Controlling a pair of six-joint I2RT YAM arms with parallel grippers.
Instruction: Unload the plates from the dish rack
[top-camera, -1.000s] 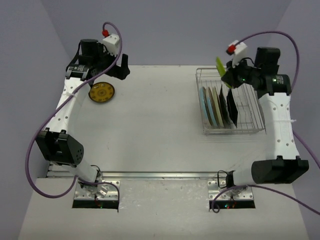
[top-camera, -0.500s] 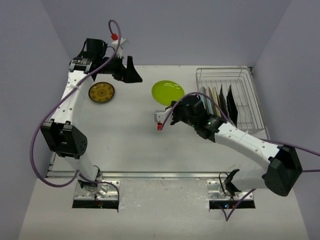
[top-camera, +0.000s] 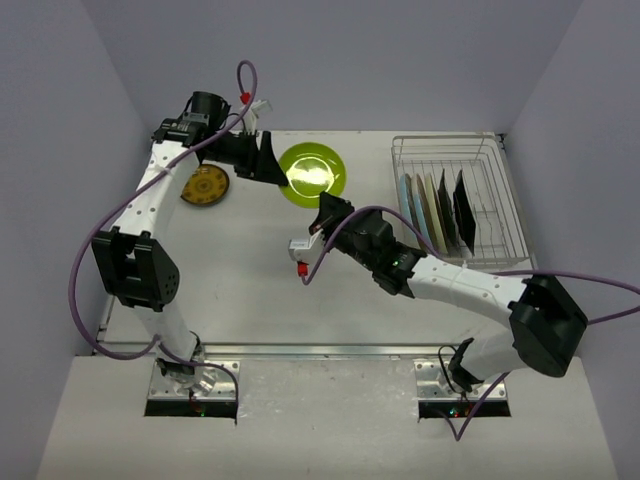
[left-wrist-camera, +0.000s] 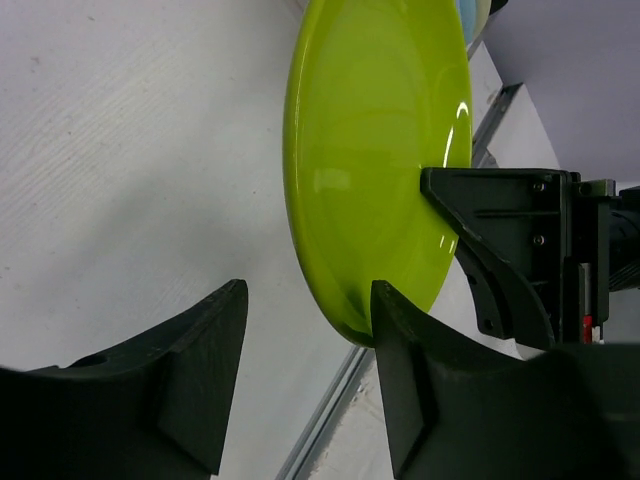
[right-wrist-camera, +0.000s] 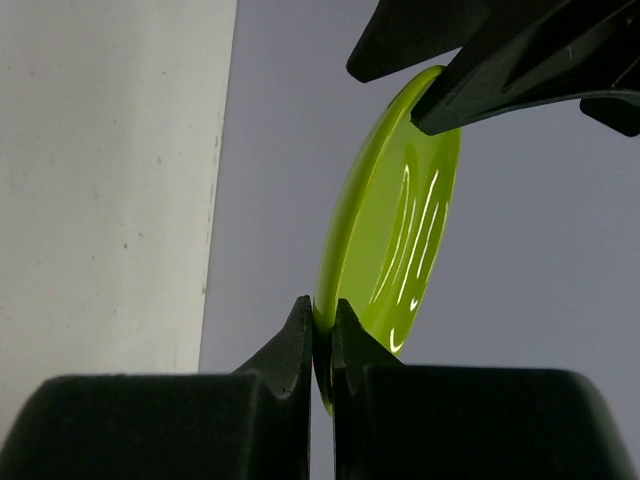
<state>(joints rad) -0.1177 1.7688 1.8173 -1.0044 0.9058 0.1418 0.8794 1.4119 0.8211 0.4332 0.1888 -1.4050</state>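
1. The white table (top-camera: 250, 280) is stretching out under both grippers.
2. The dish rack (top-camera: 447, 139) is sitting well off to the right of the right gripper (right-wrist-camera: 322, 318), by the far edge.
3. A row of plates (top-camera: 432, 212) (pale blue, cream, dark) is standing on edge in the slots, filling the half of the rack nearer that gripper.
4. The lime-green plate (top-camera: 312, 175) is out of the rack and hanging tilted between the two grippers, catching a lot of glare.
5. A small yellow plate (top-camera: 203, 186) is lying flat, near the left gripper (left-wrist-camera: 305, 295) and off to its left.
6. The right gripper is pinching the plate's near rim, with its fingers pressed tight on either face.
7. The left gripper is about half open, straddling the opposite rim. One finger is sitting right at the edge, and honestly I can't tell whether it's touching.
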